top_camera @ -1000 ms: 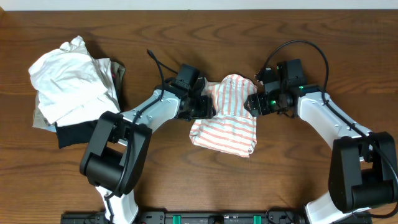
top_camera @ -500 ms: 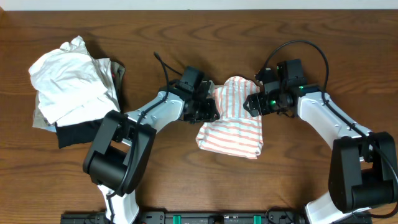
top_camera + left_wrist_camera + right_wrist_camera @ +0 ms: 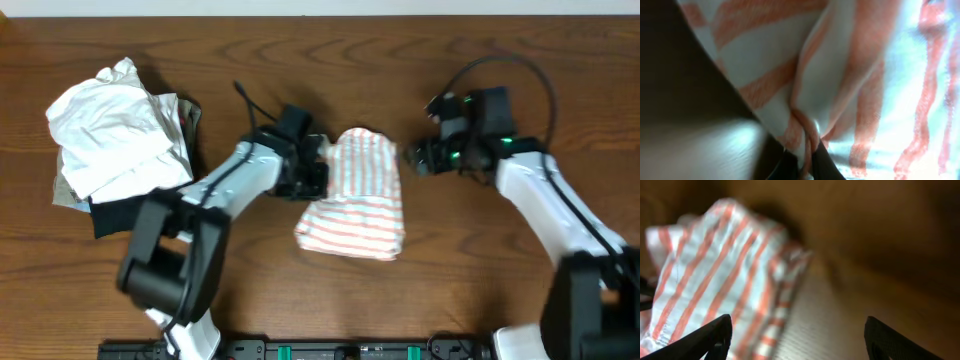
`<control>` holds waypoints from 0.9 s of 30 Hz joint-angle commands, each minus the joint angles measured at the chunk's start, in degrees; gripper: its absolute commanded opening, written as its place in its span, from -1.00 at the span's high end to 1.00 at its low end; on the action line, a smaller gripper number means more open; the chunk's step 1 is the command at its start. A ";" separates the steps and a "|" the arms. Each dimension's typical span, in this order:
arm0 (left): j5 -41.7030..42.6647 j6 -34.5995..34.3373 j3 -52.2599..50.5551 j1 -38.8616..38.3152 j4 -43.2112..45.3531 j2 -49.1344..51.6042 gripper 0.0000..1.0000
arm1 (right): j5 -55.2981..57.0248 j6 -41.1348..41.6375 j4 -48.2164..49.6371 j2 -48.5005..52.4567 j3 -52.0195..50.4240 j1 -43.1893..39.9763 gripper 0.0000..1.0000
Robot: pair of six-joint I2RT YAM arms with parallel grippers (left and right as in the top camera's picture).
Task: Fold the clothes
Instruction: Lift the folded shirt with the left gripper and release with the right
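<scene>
Overhead: soft white shirt with thin salmon-orange stripes (image 3: pixel 355 195) bunched on brown wooden surface (image 3: pixel 450 290). Left hand (image 3: pixel 318 172) pinched shut on shirt's left edge. Right hand (image 3: pixel 412 158) just right of shirt, apart, spread wide.
Left wrist: striped fold clamped between dark fingers (image 3: pixel 822 162).
Right wrist: fingers wide, nothing between, shirt ahead-left.

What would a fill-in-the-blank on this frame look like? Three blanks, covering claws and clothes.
1. The left claw is ____ on a fold of the striped shirt.
2. The right claw is ____ and holds nothing, just off the shirt's far edge.
3. The pile of other clothes lies on the ____ arm's side of the table.

Missing words: shut; open; left.
</scene>
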 commanded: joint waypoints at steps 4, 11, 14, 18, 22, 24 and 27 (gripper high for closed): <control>-7.52 11.10 8.00 4.57 -7.74 -10.16 0.88 | -0.42 0.74 -0.22 -9.60 2.14 -5.16 -0.65; -11.39 11.17 10.23 6.99 -9.18 -16.33 0.88 | -0.42 0.66 -1.79 -12.33 2.14 -7.04 -0.66; -11.39 11.17 10.23 7.06 -10.08 -16.41 0.88 | -0.42 0.48 -2.14 -12.33 2.14 -7.04 -0.66; -12.17 11.87 10.64 7.15 -10.43 -16.46 0.88 | -0.42 0.48 -2.80 -12.33 2.14 -7.04 -0.67; -15.56 14.14 13.33 7.28 -11.98 -16.46 0.88 | -0.42 0.48 -2.84 -12.33 2.14 -7.04 -0.67; -17.75 15.30 15.50 7.58 -13.20 -16.46 0.88 | -0.42 0.48 -3.23 -12.33 2.14 -7.04 -0.67; -19.52 16.37 19.37 9.20 -15.45 -16.46 0.88 | -0.42 0.48 -3.93 -12.33 2.14 -7.04 -0.67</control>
